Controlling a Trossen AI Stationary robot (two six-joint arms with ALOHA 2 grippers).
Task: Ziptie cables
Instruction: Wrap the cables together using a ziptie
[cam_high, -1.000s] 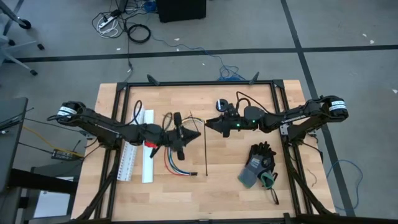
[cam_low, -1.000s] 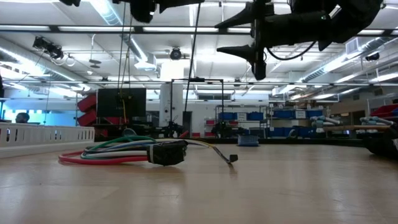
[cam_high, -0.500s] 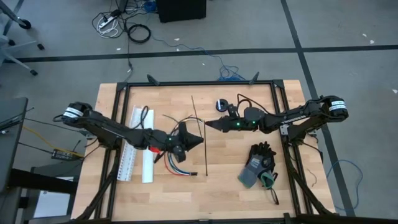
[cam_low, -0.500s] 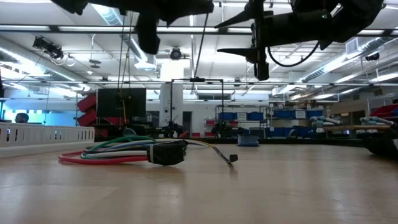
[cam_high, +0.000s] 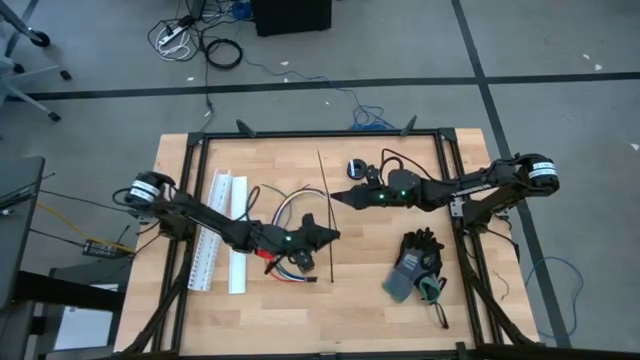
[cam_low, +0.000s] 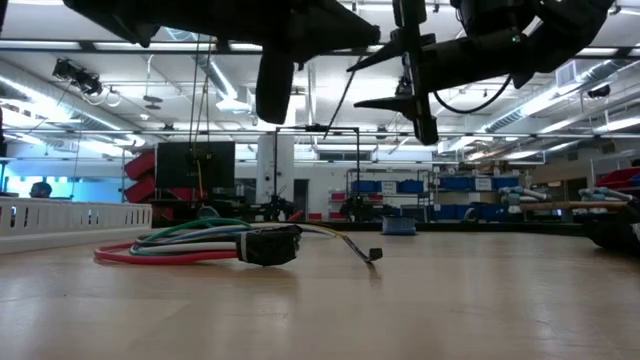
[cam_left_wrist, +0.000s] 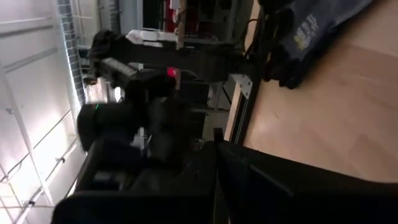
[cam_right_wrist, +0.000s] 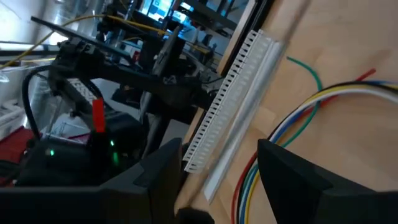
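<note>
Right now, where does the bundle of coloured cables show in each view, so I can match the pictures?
High view: the cables lie just left of table centre.
Low view: on the tabletop, left of centre.
Left wrist view: not in it.
Right wrist view: curving over the wood.
Shared landmark: the white slotted channel beside them, also in the low and right wrist views.

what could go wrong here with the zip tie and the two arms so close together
1. The left gripper is shut and seems to pinch the ziptie near one end; it could slip or swing.
2. The right gripper hangs open close beside it, so the grippers might collide.
3. The cables lie under the left arm and could snag.
</note>
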